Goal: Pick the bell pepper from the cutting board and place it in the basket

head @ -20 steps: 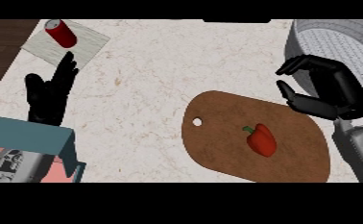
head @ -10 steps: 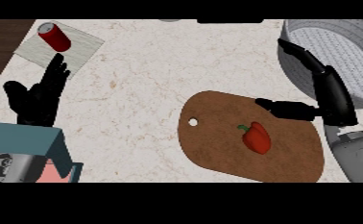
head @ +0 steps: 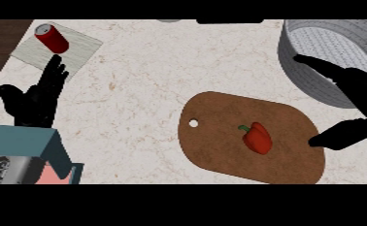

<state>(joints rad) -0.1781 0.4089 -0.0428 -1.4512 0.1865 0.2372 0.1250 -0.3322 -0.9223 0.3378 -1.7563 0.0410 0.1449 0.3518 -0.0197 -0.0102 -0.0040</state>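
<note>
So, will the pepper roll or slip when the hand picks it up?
Probably a little. The pepper lies on its side on the flat board, so a nudge may rock it. Its skin looks smooth, so it might slip. The right hand is open beside it, not yet touching.

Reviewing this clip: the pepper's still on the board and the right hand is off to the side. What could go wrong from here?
1. The right robot hand is open at the cutting board's right edge, not over the bell pepper; closing from there could miss it.
2. The pepper lies on its side, so a nudge might roll it.
3. The basket sits right beside that hand; a lift could clip its rim.
</note>
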